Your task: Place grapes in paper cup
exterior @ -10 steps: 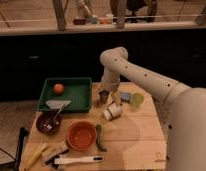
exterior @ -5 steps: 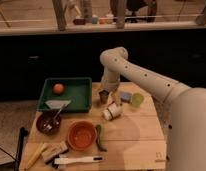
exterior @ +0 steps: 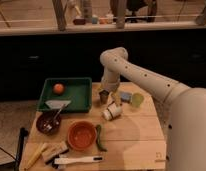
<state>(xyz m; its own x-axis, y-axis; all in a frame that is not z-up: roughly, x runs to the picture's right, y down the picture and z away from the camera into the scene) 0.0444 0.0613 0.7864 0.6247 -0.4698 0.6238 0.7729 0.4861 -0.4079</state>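
— Wooden table [exterior: 136,145] is seen in front of a dark counter, with a glass railing behind. What is found on it, from the biggest down?

— A white arm [exterior: 146,80] is stretched in from the right and bent down over the back of the table. A green tray [exterior: 71,80] is set at the back left, and an orange [exterior: 58,88] lies in its left corner. An orange bowl [exterior: 82,135] is placed near the front, and a dark bowl [exterior: 48,122] with a spoon in it stands to its left.

— And where are the gripper and the task's things?

— The gripper [exterior: 111,95] is held low over the table, just right of the tray. The grapes [exterior: 103,96], a small dark lump, are seen close at its left side; whether they are gripped cannot be told. The paper cup [exterior: 112,111] is lying on its side just in front of the gripper, its mouth turned to the front left. A yellow-green cup [exterior: 137,99] is set to the right, with a small blue thing [exterior: 126,96] beside it.
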